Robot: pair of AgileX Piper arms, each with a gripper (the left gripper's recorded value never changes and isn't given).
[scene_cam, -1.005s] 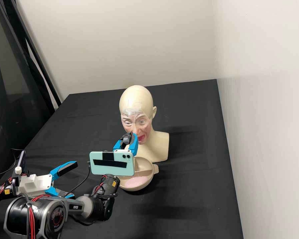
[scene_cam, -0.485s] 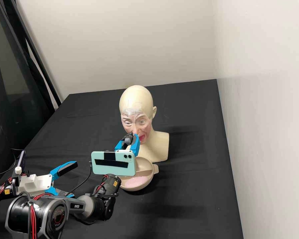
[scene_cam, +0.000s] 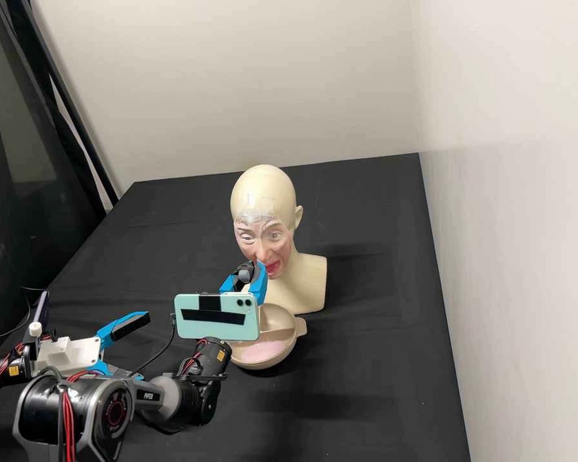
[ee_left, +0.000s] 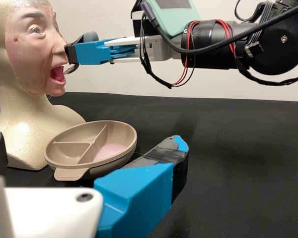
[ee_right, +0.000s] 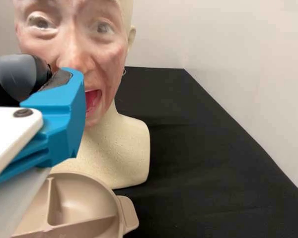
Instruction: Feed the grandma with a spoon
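Hovering right at the lips, the right gripper [ee_left: 77,52] is clamped tight on the grey-handled spoon [ee_right: 20,74], whose tip sits just at the open mouth [ee_left: 57,74] of the grandma mannequin head [scene_cam: 266,218], mid-table, facing near-left. This looks like the delivery step, and it wants a gentle touch: hold the spoon level so nothing tips off, aim at the gap between the lips rather than the nose or chin, and ease straight in. A hard shove could well rock the head on its base. Whether the spoon carries any food, I can't tell.

On the table [scene_cam: 366,256], just in front of the bust, sits the beige divided bowl [scene_cam: 289,317], with a pale pink food [scene_cam: 263,351] in its near compartment; the other sections look bare.

Down at the near left, the left gripper [scene_cam: 131,350] lies low with its blue fingers spread wide, holding nothing.
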